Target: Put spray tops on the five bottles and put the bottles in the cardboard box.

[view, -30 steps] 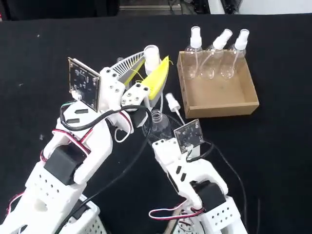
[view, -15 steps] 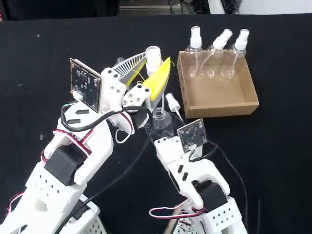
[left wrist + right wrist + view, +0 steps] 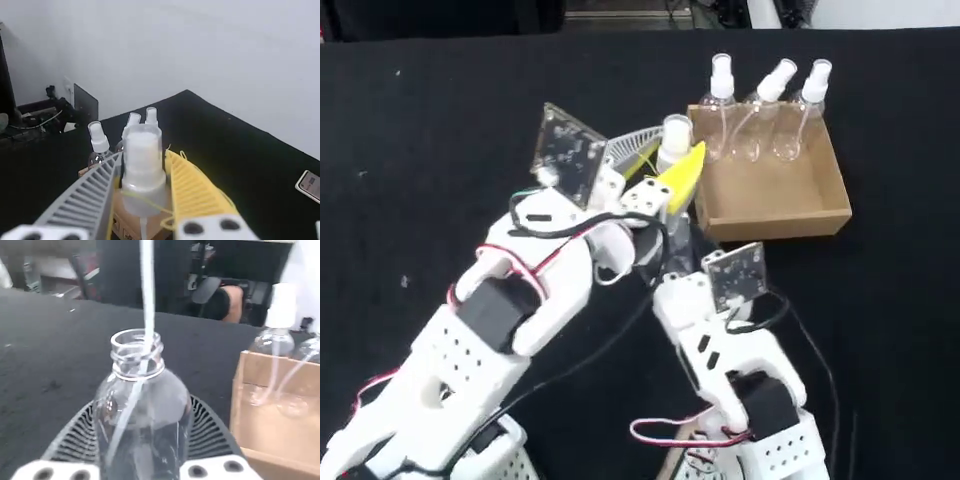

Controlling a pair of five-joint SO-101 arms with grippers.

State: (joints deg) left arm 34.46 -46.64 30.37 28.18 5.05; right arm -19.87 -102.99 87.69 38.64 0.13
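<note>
– Left fingers [image 3: 197, 192], one grey and one yellow, are clamped on the collar of a spray top [image 3: 142, 160], nozzle end up. Why grip it there?
– Judgement: holding the collar leaves the dip tube [image 3: 146, 285] free to hang. In the right wrist view the tube runs down through the open neck of a bottle [image 3: 140, 405].
– And the bottle?
– Upright, cradled by the right fingers [image 3: 75, 437], which are closed round its body low down. That leaves the neck exposed for the cap. It is held just beside the cardboard box [image 3: 775, 222], over the black counter [image 3: 410, 150].
– Top seated?
– Not yet. A length of tube shows above the neck, so the tube is in and the cap is not on.
- Next step, as I read it: lower the cap, then press or twist it home.
- Risks: the tube bowing, or the bottle tilting in the grip.
– Box contents?
– Three capped bottles [image 3: 763, 108] stand along the far wall. My read is that the row is kept back to leave room in front. That would make this bottle four of five.
</note>
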